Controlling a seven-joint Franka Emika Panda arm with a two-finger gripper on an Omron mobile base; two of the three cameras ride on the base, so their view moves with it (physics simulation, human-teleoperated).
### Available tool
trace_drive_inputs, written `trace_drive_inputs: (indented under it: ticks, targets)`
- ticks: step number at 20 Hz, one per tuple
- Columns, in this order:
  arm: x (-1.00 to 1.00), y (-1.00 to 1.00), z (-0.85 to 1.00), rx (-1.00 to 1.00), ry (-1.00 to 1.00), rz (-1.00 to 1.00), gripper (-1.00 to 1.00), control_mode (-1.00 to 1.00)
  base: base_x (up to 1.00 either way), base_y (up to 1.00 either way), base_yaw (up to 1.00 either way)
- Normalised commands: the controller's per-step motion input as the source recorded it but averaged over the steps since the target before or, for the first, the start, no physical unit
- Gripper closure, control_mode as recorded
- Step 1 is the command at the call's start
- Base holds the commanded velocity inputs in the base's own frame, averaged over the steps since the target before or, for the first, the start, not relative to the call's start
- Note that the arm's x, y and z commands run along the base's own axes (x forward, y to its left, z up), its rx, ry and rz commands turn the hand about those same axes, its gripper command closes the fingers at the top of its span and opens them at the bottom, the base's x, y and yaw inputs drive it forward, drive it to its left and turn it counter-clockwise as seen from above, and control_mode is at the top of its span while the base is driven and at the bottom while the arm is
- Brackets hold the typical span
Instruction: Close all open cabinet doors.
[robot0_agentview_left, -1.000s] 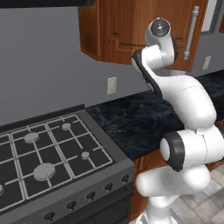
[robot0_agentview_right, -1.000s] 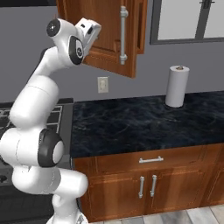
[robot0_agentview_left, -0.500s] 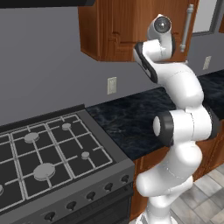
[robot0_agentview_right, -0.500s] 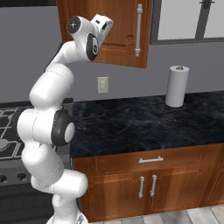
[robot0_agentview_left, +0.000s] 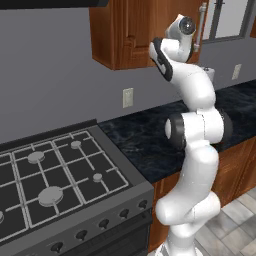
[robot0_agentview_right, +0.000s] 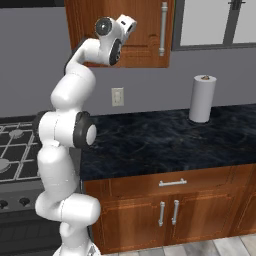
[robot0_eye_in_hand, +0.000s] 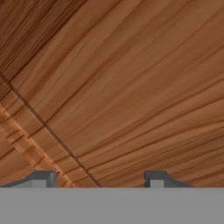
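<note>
The reddish-brown cabinet door (robot0_agentview_right: 147, 35) with its long silver bar handle (robot0_agentview_right: 163, 27) hangs over the counter and lies nearly flush with the cabinet front. My gripper (robot0_agentview_right: 129, 22) is raised against the door's face, left of the handle. In the hand view the gripper (robot0_eye_in_hand: 98, 181) faces the wood grain at very close range, its fingertips (robot0_eye_in_hand: 155, 178) apart with nothing between them. In the left base view the cabinet (robot0_agentview_left: 125, 35) and the handle (robot0_agentview_left: 201, 22) sit behind my raised arm.
A paper towel roll (robot0_agentview_right: 202, 97) stands on the dark stone counter (robot0_agentview_right: 165, 135) to the right. The gas stove (robot0_agentview_left: 45, 175) is to the left. A wall outlet (robot0_agentview_right: 117, 96) sits under the cabinet. A window (robot0_agentview_right: 215, 22) adjoins the cabinet's right side.
The door has swung from a clear angle to nearly flush with the cabinet. My hand followed it to the right and toward the wall. The fingers are still apart.
</note>
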Motion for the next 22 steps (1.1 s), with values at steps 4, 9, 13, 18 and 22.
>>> trace_drive_inputs:
  ticks: [4,9,13,18,22]
  targets:
    - [0.75,0.04,-0.22,0.08,0.0,0.15,-1.0,-1.0,0.0,0.0,0.0]
    - [0.74,0.25,-0.24,0.07,0.0,0.16,-1.0,-1.0,0.0,0.0,0.0]
    - [0.73,0.37,-0.24,0.06,0.0,0.17,-1.0,-1.0,0.0,0.0,0.0]
    - [0.69,0.41,-0.25,0.04,0.0,0.17,-1.0,-1.0,0.0,0.0,0.0]
    - [0.18,0.69,-0.42,0.0,0.0,0.16,-1.0,-1.0,0.0,0.0,0.0]
